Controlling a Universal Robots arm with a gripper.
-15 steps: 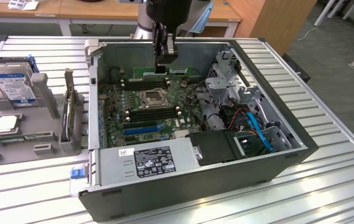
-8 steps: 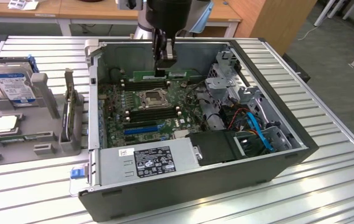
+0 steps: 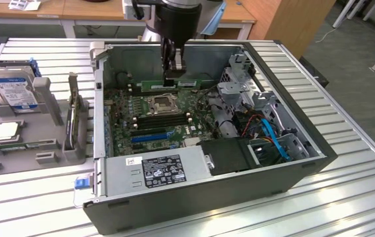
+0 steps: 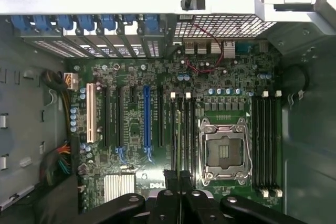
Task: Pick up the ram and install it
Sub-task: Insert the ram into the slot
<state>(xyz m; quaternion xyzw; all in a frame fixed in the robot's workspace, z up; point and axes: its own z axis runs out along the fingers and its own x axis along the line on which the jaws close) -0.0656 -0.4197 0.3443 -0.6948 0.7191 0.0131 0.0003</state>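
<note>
Ram [image 3: 194,85] hangs level, clamped at its middle by my gripper [image 3: 173,75], fingers nearly together, raised just beside the processor socket [image 3: 161,103].

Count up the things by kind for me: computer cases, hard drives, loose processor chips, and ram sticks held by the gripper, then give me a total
Computer case: 1
Hard drive: 1, standing in the grey holder
Processor chip: 1, lying on the same holder
Ram stick: 1, held by the gripper over the board inside the case
Total: 4

Black gripper [image 4: 177,178], bolted linkages.
</note>
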